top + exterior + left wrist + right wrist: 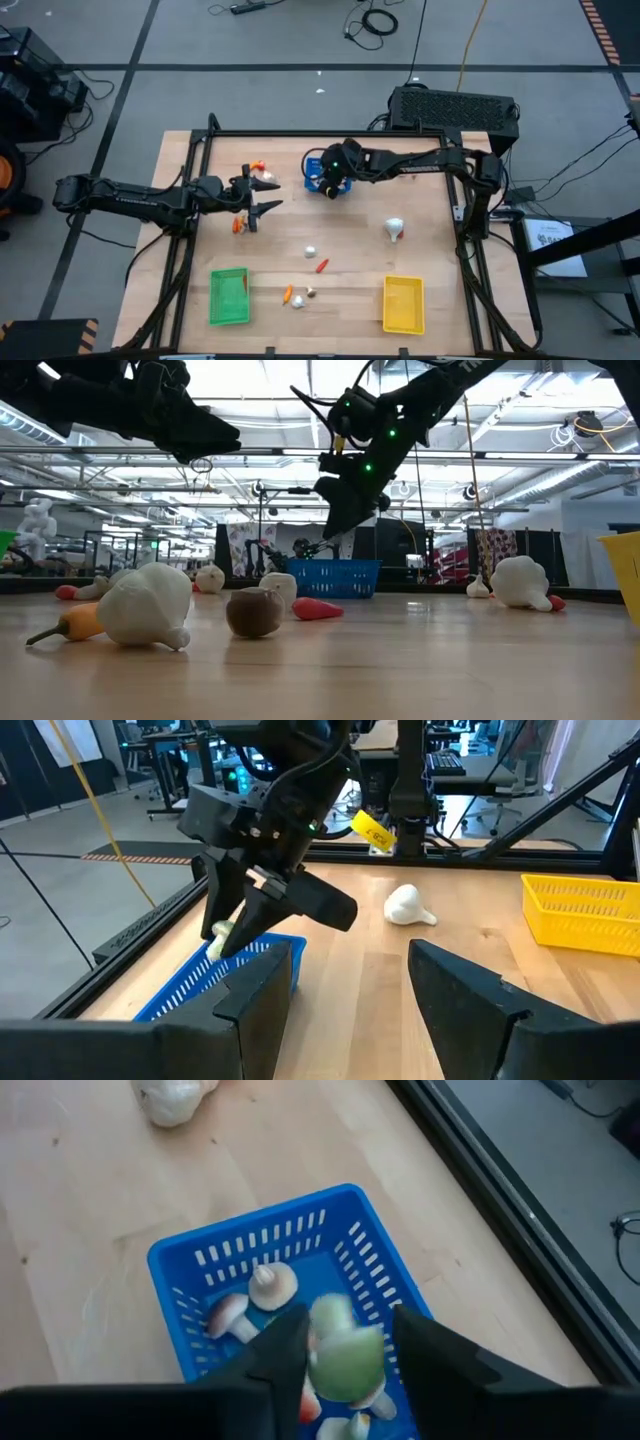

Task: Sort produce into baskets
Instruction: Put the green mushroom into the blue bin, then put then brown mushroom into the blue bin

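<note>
right claw [345, 1342]: over blue basket [190, 1258], pale-green piece [345, 1352] between spread fingers
left claw [262, 195]: spread, empty, counter [440, 250] left

From above, you can't see into the blue basket [322, 180]: the right gripper [333, 187] covers most of it. In the right wrist view the pale green piece [345, 1352] between the fingers is a blur, so whether it is touching them cannot be told. At six o'clock on the surface [350, 240], the small bits [299, 297] are peppers, garlic and mushroom.
</note>
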Robot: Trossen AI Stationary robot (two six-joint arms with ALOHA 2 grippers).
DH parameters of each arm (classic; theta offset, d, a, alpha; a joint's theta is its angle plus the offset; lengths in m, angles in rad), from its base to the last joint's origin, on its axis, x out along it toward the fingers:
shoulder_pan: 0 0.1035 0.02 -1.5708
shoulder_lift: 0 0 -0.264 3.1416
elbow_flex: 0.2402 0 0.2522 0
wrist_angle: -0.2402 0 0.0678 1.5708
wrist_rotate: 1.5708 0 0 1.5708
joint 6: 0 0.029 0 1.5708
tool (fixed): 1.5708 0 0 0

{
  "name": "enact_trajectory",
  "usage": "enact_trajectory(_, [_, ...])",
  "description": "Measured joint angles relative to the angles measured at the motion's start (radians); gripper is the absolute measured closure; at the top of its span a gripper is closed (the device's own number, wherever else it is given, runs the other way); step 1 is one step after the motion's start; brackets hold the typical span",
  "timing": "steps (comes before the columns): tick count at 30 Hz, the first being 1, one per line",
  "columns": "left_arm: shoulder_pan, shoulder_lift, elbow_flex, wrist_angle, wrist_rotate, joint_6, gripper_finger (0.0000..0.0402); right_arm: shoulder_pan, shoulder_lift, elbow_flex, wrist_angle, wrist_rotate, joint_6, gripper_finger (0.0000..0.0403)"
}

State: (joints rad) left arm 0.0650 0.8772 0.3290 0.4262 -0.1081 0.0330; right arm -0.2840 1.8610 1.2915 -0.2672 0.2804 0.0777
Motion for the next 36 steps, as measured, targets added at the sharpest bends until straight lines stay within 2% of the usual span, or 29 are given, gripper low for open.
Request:
enact_trajectory(5, [0.0, 0.0, 0.0, -0.001, 0.0, 0.0, 0.0192, -0.003, 0.0, 0.0, -0.002, 0.001, 0.015, 0.0213])
enact_trajectory(9, [0.0, 0.0, 0.0, -0.001, 0.0, 0.0, 0.0192, 0.011, -0.008, 0.0, -0.008, 0.001, 0.025, 0.0188])
enact_trajectory(11, [0.0, 0.0, 0.0, 0.0, 0.0, 0.0, 0.0192, 0.027, -0.022, 0.0, -0.019, -0.016, 0.038, 0.0181])
enact_trajectory(17, [0.0, 0.0, 0.0, 0.002, 0.0, 0.004, 0.0192, 0.114, -0.042, 0.001, -0.016, -0.154, 0.127, 0.0179])
enact_trajectory(23, [0.0, 0.0, 0.0, 0.002, 0.0, 0.002, 0.0192, 0.267, -0.043, 0.001, -0.016, -0.164, 0.207, 0.0179])
enact_trajectory(29, [0.0, 0.0, 0.0, 0.009, 0.003, -0.025, 0.0192, 0.438, -0.043, 0.001, 0.013, -0.144, 0.297, 0.0179])
enact_trajectory(36, [-0.008, 0.0, 0.006, 0.006, 0.003, -0.027, 0.0192, 0.592, -0.006, 0.0, 0.146, 0.018, 0.323, 0.0179])
